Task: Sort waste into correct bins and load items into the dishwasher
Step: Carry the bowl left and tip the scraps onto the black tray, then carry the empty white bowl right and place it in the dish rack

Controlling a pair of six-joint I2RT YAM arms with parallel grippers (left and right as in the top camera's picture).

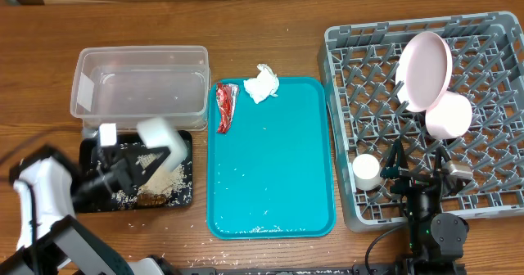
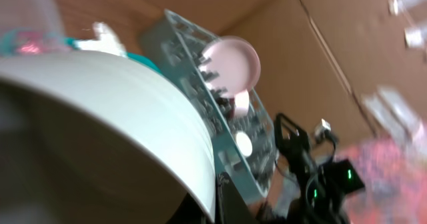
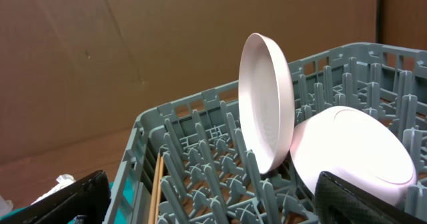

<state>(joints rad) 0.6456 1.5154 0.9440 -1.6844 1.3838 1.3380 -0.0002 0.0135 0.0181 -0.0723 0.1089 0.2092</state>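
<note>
As the overhead shows, the left gripper (image 1: 152,154) clasps the tilted white bowl (image 1: 160,134) over the black tray (image 1: 187,197) at 8 o'clock, its arm reaching toward 2 o'clock. From the left wrist, that bowl fills the lower left of the view. From the right wrist, the right gripper (image 3: 213,196) gapes wide, with the plate (image 3: 265,104) and pink bowl (image 3: 353,151) at 1 o'clock in the dish rack (image 3: 183,107).

Plate (image 1: 424,70) stands on edge in the rack (image 1: 336,128), pink bowl (image 1: 449,115) touching it, cup (image 1: 366,170) near a corner (chopsticks (image 3: 159,184) too). White bowl (image 1: 160,133) tilts over the black tray (image 1: 187,195) of rice (image 1: 168,177), beside the tub (image 1: 141,82). Napkin (image 1: 262,83) and red wrapper (image 1: 226,105) lie right of it.
</note>
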